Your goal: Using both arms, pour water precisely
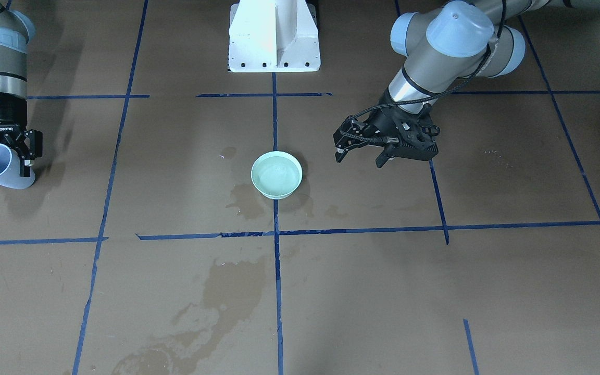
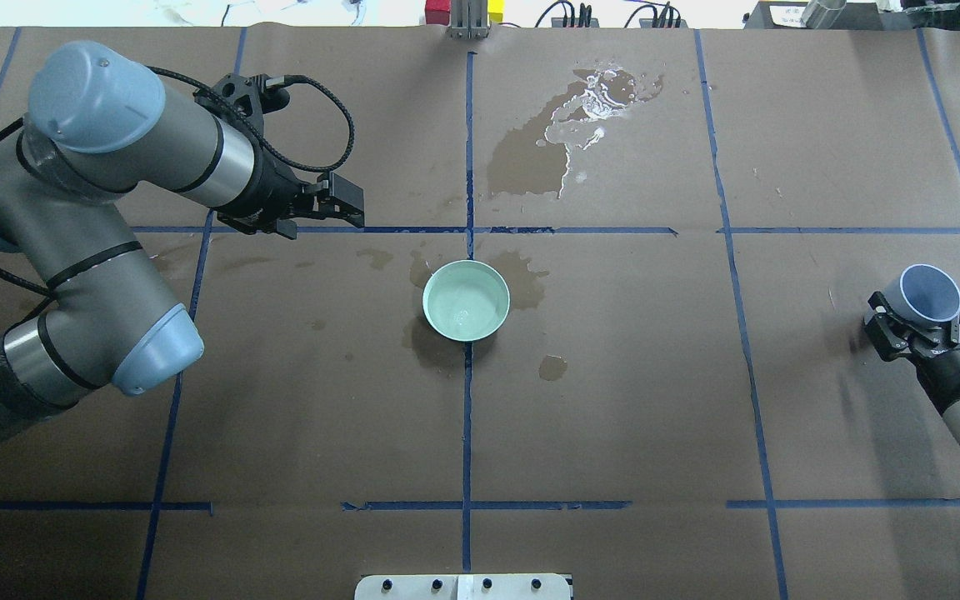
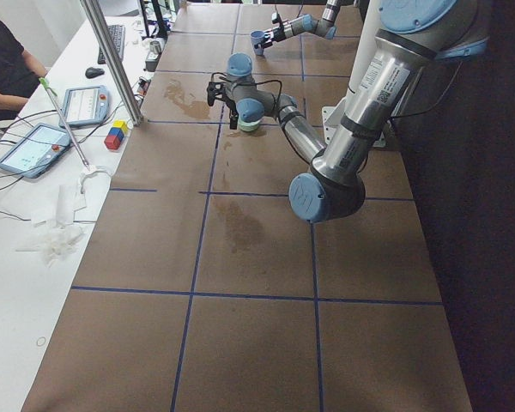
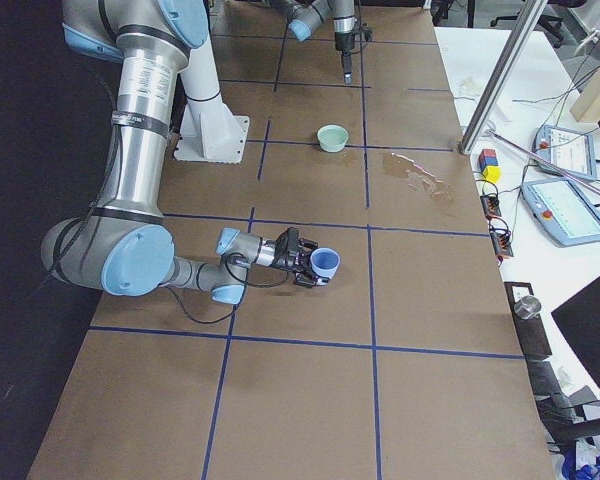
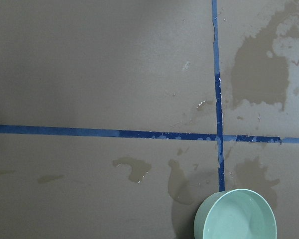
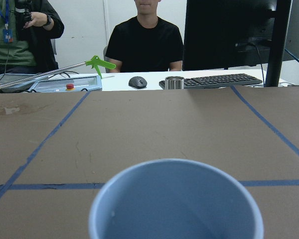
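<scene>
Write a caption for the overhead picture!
Green bowl of water sits mid-table; right end effector holds a blue cup, left end effector hovers empty.

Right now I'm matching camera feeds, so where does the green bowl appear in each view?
Front-facing: bowl at centre.
Overhead: bowl at centre.
Left side: bowl top middle, partly behind the left arm.
Right side: bowl upper middle.
Left wrist: bowl bottom right corner.
Right wrist: not in it.
Shared landmark: blue tape line under the bowl.

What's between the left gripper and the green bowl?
Nothing solid: overhead view shows brown paper, a blue tape line and small wet stains between the open left gripper and the green bowl.
</scene>
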`<state>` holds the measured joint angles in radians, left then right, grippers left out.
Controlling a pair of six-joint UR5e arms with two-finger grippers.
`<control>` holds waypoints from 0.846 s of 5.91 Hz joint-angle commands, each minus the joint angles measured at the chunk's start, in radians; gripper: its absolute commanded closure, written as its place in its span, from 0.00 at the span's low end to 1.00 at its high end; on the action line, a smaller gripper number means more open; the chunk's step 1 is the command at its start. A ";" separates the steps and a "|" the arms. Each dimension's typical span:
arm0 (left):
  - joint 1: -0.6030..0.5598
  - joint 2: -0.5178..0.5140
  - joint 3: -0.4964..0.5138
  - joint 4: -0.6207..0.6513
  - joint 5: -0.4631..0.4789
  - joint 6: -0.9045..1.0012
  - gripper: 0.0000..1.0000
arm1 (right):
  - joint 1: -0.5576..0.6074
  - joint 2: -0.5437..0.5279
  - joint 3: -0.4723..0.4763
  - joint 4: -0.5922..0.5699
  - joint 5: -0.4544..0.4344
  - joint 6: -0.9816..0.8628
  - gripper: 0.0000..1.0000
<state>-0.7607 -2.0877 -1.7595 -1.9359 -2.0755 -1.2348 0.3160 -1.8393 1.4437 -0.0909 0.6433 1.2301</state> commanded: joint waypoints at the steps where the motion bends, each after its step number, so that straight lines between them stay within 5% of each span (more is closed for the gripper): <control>1: 0.000 0.000 -0.006 0.000 0.000 0.002 0.00 | 0.000 -0.002 -0.005 0.002 -0.004 0.000 0.00; 5: 0.000 0.002 -0.006 0.000 0.000 0.000 0.00 | 0.000 -0.018 -0.003 0.132 0.018 -0.017 0.00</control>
<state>-0.7608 -2.0872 -1.7656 -1.9359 -2.0755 -1.2348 0.3166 -1.8526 1.4363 0.0185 0.6500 1.2155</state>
